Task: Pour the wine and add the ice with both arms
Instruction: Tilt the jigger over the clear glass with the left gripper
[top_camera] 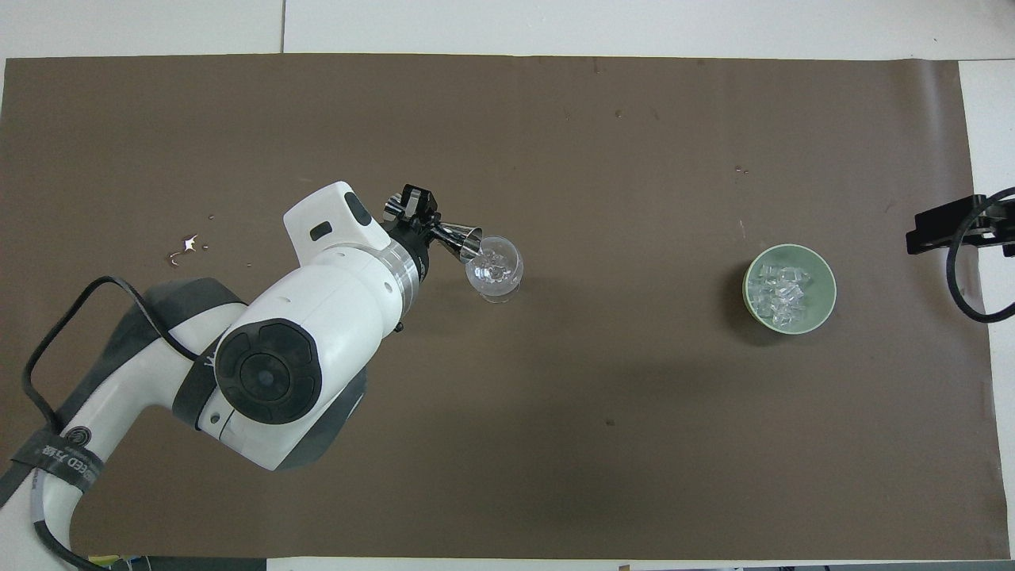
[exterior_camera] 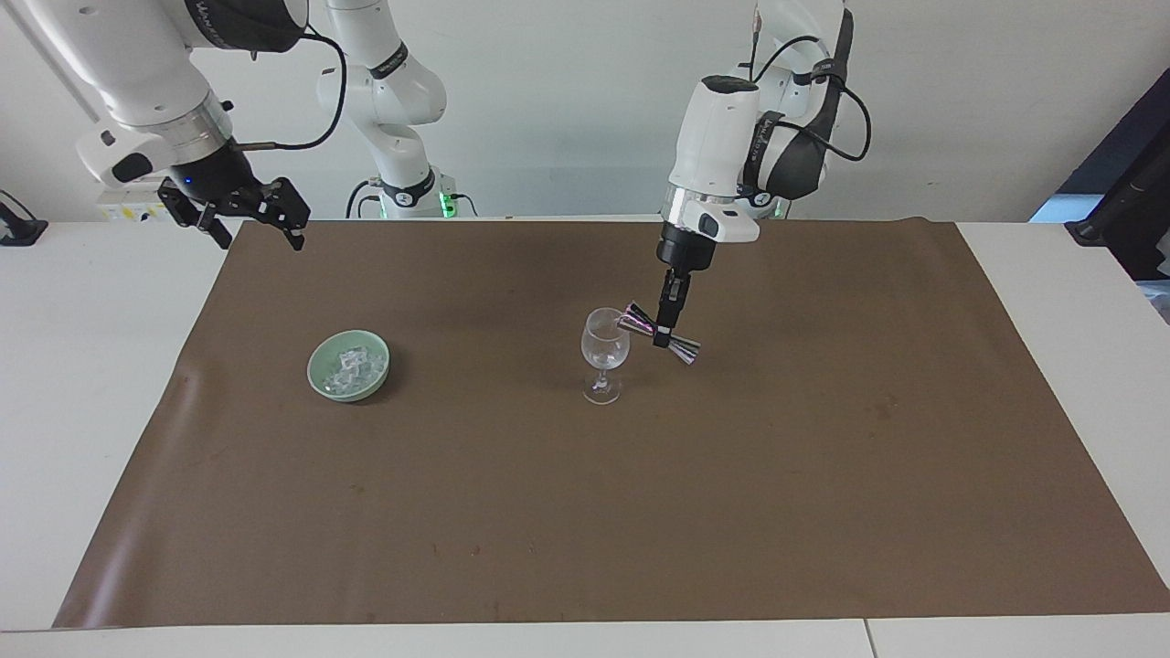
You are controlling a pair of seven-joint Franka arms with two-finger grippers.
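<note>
Left gripper (exterior_camera: pixel 664 334) is clamping a shiny metal jigger (exterior_camera: pixel 658 331) by its waist, tipping it sideways so one cup is meeting the wine glass (exterior_camera: pixel 604 354) rim. Right gripper (exterior_camera: pixel 245 212) is waiting, jaws wide, over the mat's (exterior_camera: pixel 640 512) side edge. Ice (exterior_camera: pixel 351 367) is sitting in the green bowl (exterior_camera: pixel 322 376), toward the right arm's end.

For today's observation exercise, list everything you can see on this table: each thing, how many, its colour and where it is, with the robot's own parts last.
Wine glass: one, clear, upright mid-mat, something clear inside.
Measuring cup: one, silver, tipped at the glass's rim, in the left gripper.
Bowl: one, pale green, toward the right arm's end.
Ice: several cubes, clear, in the bowl.
Mat: one, brown, covering the table.
Left gripper: black, shut on the measuring cup.
Right gripper: black, open, waiting over the mat's side edge.
</note>
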